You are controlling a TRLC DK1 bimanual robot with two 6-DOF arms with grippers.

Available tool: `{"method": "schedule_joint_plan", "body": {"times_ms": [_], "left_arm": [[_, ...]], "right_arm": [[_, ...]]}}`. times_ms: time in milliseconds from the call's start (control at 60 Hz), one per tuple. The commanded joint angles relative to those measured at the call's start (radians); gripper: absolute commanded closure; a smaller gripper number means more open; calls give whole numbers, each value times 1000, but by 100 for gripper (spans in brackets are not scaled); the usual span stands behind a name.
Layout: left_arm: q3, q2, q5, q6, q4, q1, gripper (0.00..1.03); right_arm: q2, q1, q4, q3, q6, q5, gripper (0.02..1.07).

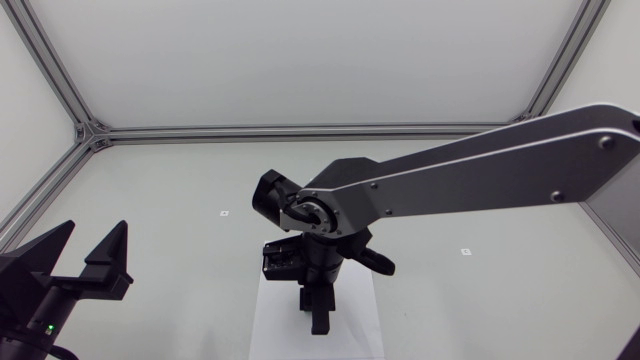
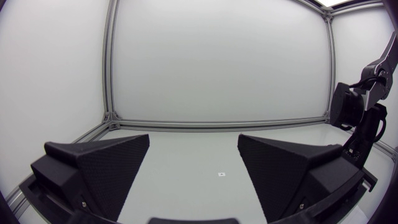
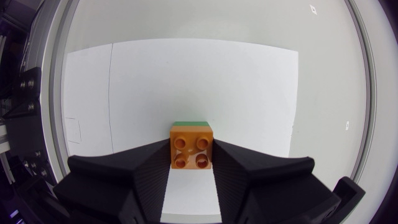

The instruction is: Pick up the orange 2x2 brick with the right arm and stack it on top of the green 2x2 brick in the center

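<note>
Black wedge fingers of my left gripper (image 1: 93, 232) stand wide apart with nothing between them, high above the left of the table (image 1: 180, 180) and well away from the work. At the centre lies a white sheet (image 3: 249, 93). Over it my right gripper (image 3: 192, 148) points down, both fingers pressed against the sides of the orange 2x2 brick (image 3: 193, 152). Directly beneath that brick shows a thin edge of the green 2x2 brick (image 3: 190, 123), so the pick-up is done and the stack looks made or nearly so. I cannot tell whether the studs are fully seated. Left to do, I judge: press home if needed, release and lift the right arm (image 1: 480, 170) away. No brand, label or readable writing shows anywhere, only small square marks (image 1: 224, 213) on the table.
</note>
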Motion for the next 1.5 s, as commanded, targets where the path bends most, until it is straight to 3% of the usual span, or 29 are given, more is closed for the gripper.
{"method": "schedule_joint_plan", "body": {"times_ms": [0, 267, 417, 733, 783, 917, 1083, 1483], "left_arm": [[-41, -6, 1, 5, -10, 2, 4], [-41, -6, 1, 5, -10, 2, 4], [-41, -6, 1, 5, -10, 2, 4], [-41, -6, 1, 5, -10, 2, 4], [-41, -6, 1, 5, -10, 2, 4], [-41, -6, 1, 5, -10, 2, 4], [-41, -6, 1, 5, -10, 2, 4], [-41, -6, 1, 5, -10, 2, 4]], "right_arm": [[39, -15, -34, -13, -9, 27, 58], [31, -15, -48, 3, -8, 24, 50], [28, -13, -49, 10, -6, 24, 37], [25, -15, -26, -1, -5, 10, 37], [25, -13, -22, -6, -5, 7, 39], [33, -9, -5, -18, -6, 4, 61], [33, -6, 0, -23, -11, 4, 78], [34, 10, -2, 2, -5, 4, 79]]}}
